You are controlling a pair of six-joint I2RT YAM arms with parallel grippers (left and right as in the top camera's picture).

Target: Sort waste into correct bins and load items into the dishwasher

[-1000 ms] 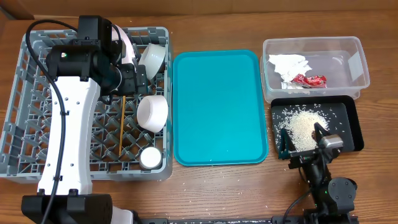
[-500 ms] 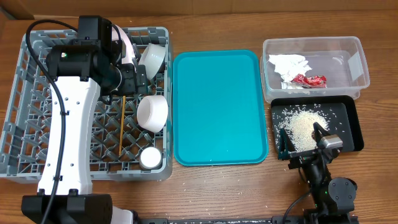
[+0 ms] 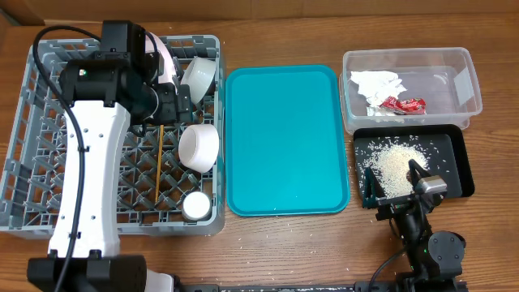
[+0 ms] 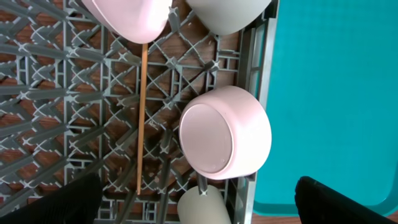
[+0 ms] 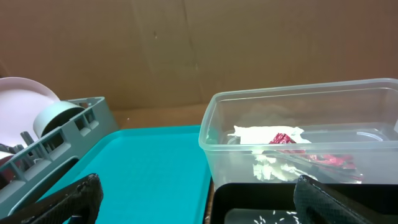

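Both arms hung over a counter (image 3: 284,243) where the sorting looked all but finished. The left arm rose from the near edge, ran its white link along the grey dish rack (image 3: 16,122) and bent its wrist down over the rack's right side. There the left gripper (image 3: 177,104) faced the lattice with its fingers (image 4: 68,202) spread wide and grasping nothing. Beneath it a white bowl (image 3: 199,146) sat tipped on its side by the rack wall, and a second bowl (image 3: 201,77) and a pink plate (image 3: 166,55) leaned farther back. A small cup (image 3: 195,205) stood at the near corner and a wooden chopstick (image 3: 160,162) lay flat across the grid. Each piece was probably set that way so the lattice would hold it and let it drain. The right arm was folded low at the counter's near right edge. Its right gripper (image 3: 391,182) aimed level toward the far side over the near end of the black tray (image 3: 458,158), fingers (image 5: 78,199) likewise released and empty. The rice (image 3: 393,161) lay heaped in that tray, while the crumpled napkin (image 3: 375,83) and red wrapper (image 3: 403,104) rested in the clear tub (image 3: 466,81) just behind it, food apparently kept apart from dry litter. The teal tray (image 3: 284,138) between rack and bins carried only a few pale specks near its front edge.
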